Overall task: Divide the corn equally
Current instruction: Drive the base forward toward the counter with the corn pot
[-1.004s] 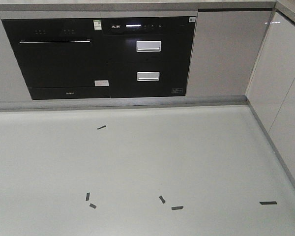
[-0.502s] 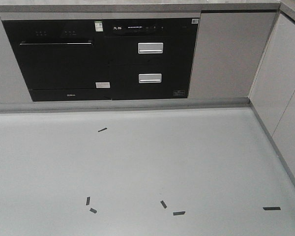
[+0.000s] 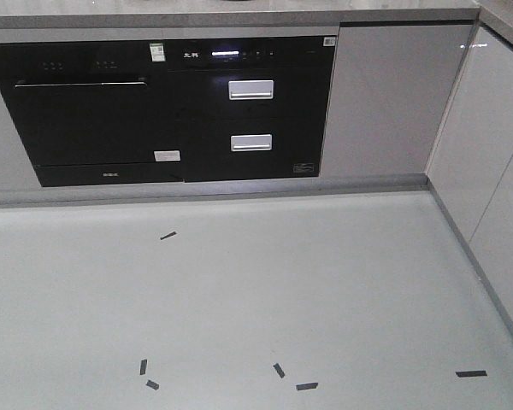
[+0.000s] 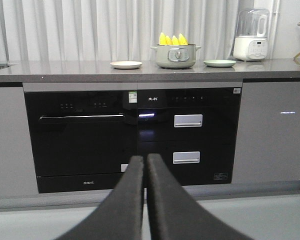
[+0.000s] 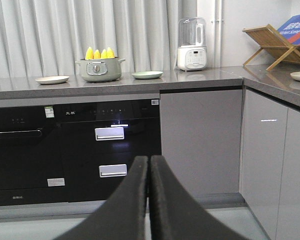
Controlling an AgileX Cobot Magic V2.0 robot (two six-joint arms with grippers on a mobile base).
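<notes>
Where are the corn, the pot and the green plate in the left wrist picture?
corn (image 4: 175,40), left wrist view, tip of one cob.
pot (image 4: 162,59), left wrist view, front wall.
green plate (image 4: 220,65), left wrist view, front rim.

Nothing readable: marks on the black appliance fronts (image 4: 190,140) and a sticker (image 4: 133,97) (partly green) blur.

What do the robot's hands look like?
The left gripper and right gripper each have two smooth, matte black fingers, wide at the base and curving narrower toward the tips. No cables or markings show on them.
</notes>
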